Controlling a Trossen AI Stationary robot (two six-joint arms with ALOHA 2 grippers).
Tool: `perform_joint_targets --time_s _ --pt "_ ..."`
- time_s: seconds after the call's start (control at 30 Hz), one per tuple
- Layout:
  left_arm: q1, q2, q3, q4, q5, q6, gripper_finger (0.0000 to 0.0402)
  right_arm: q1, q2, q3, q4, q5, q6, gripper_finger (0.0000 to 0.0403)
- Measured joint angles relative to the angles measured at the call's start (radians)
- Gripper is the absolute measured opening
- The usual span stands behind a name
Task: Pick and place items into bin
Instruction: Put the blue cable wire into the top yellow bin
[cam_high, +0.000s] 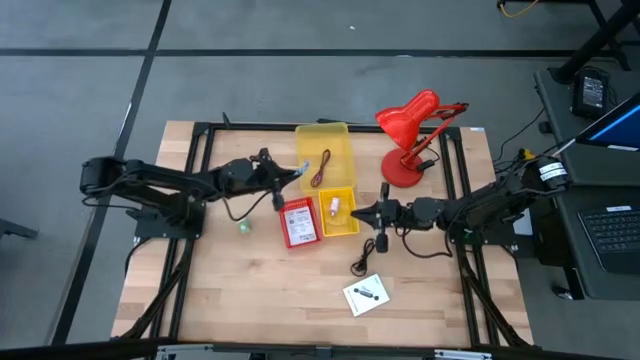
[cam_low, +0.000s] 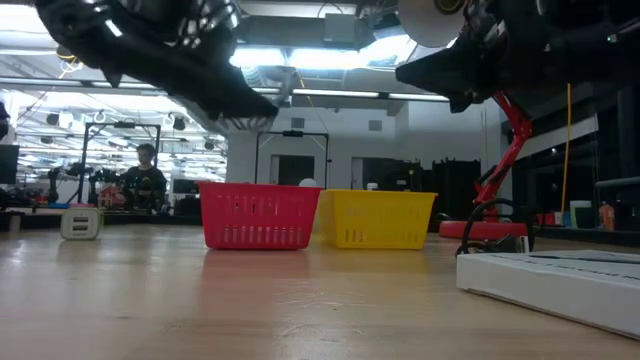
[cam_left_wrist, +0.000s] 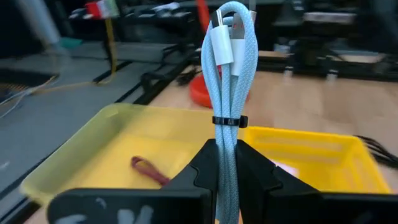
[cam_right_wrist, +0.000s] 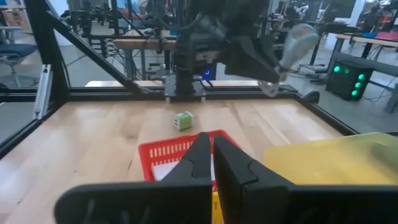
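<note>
**Left arm holds a bundled cable above the yellow bins**

The left gripper (cam_left_wrist: 227, 168) has its jaws clamped on a coiled light-blue cable (cam_left_wrist: 229, 81) with a white plug, tied round the middle by a thin black band. In the high view that gripper (cam_high: 292, 176) hangs at the left edge of the large yellow bin (cam_high: 340, 140), whose floor carries a dark red cord (cam_high: 321, 168) (the same cord shows as a red loop in the left wrist view).

Just below the large bin sit two smaller baskets side by side: a red basket (cam_high: 299, 222) holding a white printed packet, and a small yellow basket (cam_high: 339, 212) with a small pale item inside.

The right gripper (cam_high: 363, 214) sits beside the small yellow basket, its jaws pressed together on nothing.

On the table (cam_high: 250, 290) lie a small green piece (cam_high: 242, 227) left of the red basket, a black cable (cam_high: 366, 253) near the right gripper, and a second white printed packet (cam_high: 367, 294) toward the front edge. A red desk lamp (cam_high: 412, 135) stands at the back right.
</note>
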Motion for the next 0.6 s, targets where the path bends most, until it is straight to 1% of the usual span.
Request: perform_joint_targets --time_s 0.13,0.27,0.33,0.47,0.6 --pt "0.05 0.063 0.05 -0.011 -0.015 -0.007 0.0027 -0.019 0.0 0.0 -0.001 0.0 0.0 0.0002" --pt "0.093 0.139 0.13 -0.033 0.04 0.033 0.0027 -0.034 0.0 0.0 -0.001 0.0 0.0 0.0002" --pt "0.114 0.18 0.185 -0.075 0.051 0.055 0.0028 -0.037 0.0 0.0 -0.001 0.0 0.0 0.0002" --pt "0.154 0.261 0.298 -0.219 0.055 0.073 0.0028 -0.038 0.0 0.0 -0.01 0.0 0.0 0.0002" --pt "0.191 0.329 0.42 -0.334 0.058 0.129 0.0028 -0.038 0.0 0.0 -0.017 0.0 -0.002 0.0002"
